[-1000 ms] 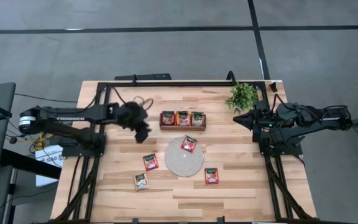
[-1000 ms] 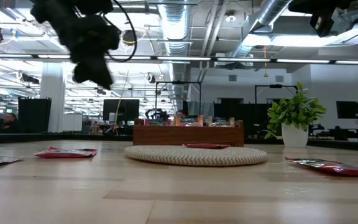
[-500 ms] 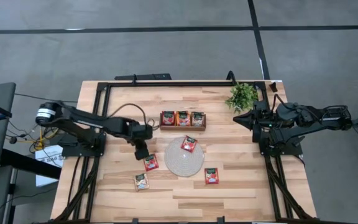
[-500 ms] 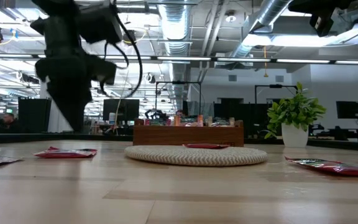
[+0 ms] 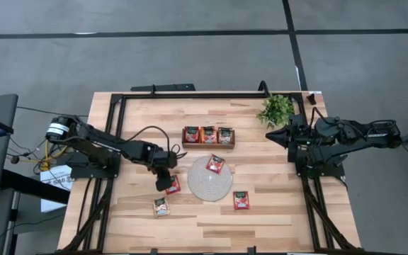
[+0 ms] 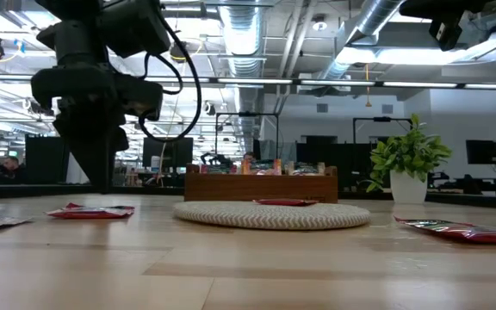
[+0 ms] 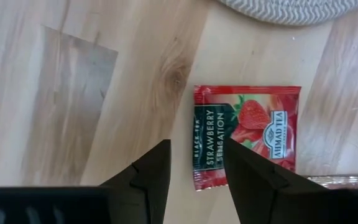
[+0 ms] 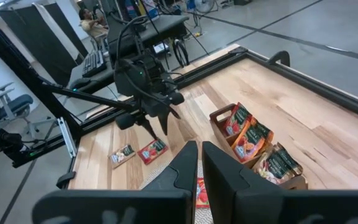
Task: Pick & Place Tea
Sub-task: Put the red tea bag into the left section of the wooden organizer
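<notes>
Left gripper [image 5: 164, 183]: hangs low over the bench, jaws parted and holding nothing, with the two fingers [image 7: 151, 171] set either side of the near edge of the strawberry sachet.
Strawberry sachet [image 7: 246, 135]: lies flat on the bench [image 5: 275, 219] just beside the left rim of the round mat [image 5: 210, 178]; in the high view it sits slightly turned, corners off square to the bench edges.
Sachet axis: almost square, so no clear long side; its dark green band with the lettering runs along one edge, the one nearer the gripper in the left wrist view.
Loose sachets on the bench: three, namely the strawberry one, a pale sachet [image 5: 161, 206] nearer the front edge, and a red sachet [image 5: 241, 200] to the mat's right front.
Sachet on the mat [image 5: 215, 163]: one, red, lying on the mat's back part, tilted.
Wooden tray [image 5: 208, 136]: behind the mat, three compartments side by side, each showing sachets from above; how many stand in each cannot be told.
Right gripper [image 5: 270, 134]: parked at the bench's right side beside the potted plant [image 5: 275, 109], jaws closed on nothing.
Potted plant count: one, at the back right corner.
Mat count: one.
Tray count: one.
</notes>
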### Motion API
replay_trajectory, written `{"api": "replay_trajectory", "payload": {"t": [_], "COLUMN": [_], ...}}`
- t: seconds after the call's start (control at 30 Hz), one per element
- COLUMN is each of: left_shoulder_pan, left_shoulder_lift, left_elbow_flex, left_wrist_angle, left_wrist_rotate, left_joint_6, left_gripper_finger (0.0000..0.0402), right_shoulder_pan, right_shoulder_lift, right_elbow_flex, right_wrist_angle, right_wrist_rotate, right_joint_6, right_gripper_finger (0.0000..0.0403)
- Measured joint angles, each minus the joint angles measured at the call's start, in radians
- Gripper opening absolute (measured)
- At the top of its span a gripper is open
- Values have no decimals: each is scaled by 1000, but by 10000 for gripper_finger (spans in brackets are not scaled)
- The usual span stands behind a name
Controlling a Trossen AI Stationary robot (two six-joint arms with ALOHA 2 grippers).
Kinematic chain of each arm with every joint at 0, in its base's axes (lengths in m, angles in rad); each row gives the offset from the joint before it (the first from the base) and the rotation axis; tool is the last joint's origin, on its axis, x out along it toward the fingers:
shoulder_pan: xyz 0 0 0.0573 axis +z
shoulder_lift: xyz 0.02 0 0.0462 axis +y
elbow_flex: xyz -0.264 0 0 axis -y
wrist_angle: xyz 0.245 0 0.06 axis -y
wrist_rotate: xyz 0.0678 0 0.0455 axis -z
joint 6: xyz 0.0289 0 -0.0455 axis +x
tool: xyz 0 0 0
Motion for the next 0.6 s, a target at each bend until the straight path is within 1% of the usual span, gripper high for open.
{"api": "replay_trajectory", "payload": {"t": [0.37,0.6], "left_shoulder_pan": [-23,-46], "left_shoulder_lift": [25,135], "left_elbow_flex": [0,12], "left_wrist_angle": [-1,-9], "left_wrist_rotate": [-3,-13], "left_joint_6": [-30,-42], "left_gripper_finger": [138,138], "right_shoulder_pan": [0,0], "right_shoulder_lift": [0,0], "right_elbow_flex": [0,0], "right_wrist_angle": [0,0], "right_wrist_rotate": [0,0], "right_joint_6": [-1,0], "right_gripper_finger": [17,17]}}
